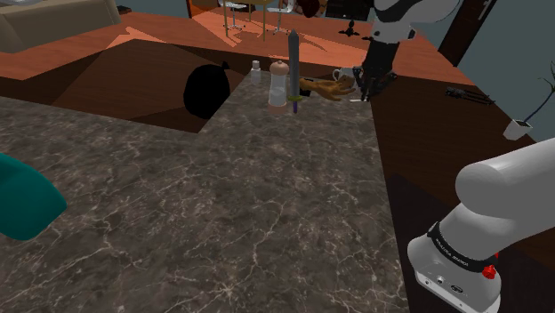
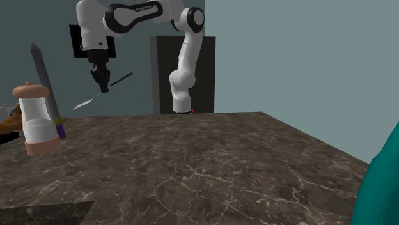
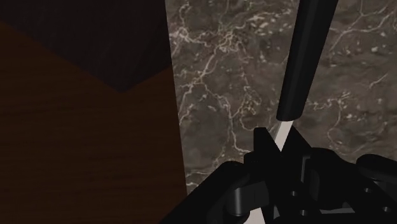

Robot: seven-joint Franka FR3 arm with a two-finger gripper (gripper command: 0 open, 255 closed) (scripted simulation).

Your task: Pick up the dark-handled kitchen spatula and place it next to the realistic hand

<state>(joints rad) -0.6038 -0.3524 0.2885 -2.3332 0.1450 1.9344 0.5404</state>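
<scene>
Gripping the spatula (image 2: 120,79) aloft near the hand (image 1: 325,87)

Clamping the black gripper (image 2: 101,85) on the spatula, pinching it where the thin pale neck meets the dark handle. Holding it above the dark marbled counter (image 1: 267,204), handle slanting up toward the second exterior view's right, pale blade dipping to the left. Hovering by the counter's far edge in the shoulder view, near the brown hand, a white grinder (image 1: 279,84) and an upright grey knife (image 1: 293,67).

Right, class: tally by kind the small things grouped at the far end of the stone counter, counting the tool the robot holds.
Grinder: 1
Sword: 1
Small bottle: 1
Model hand: 1
Cup: 1
Spatula: 1
Total: 6
</scene>
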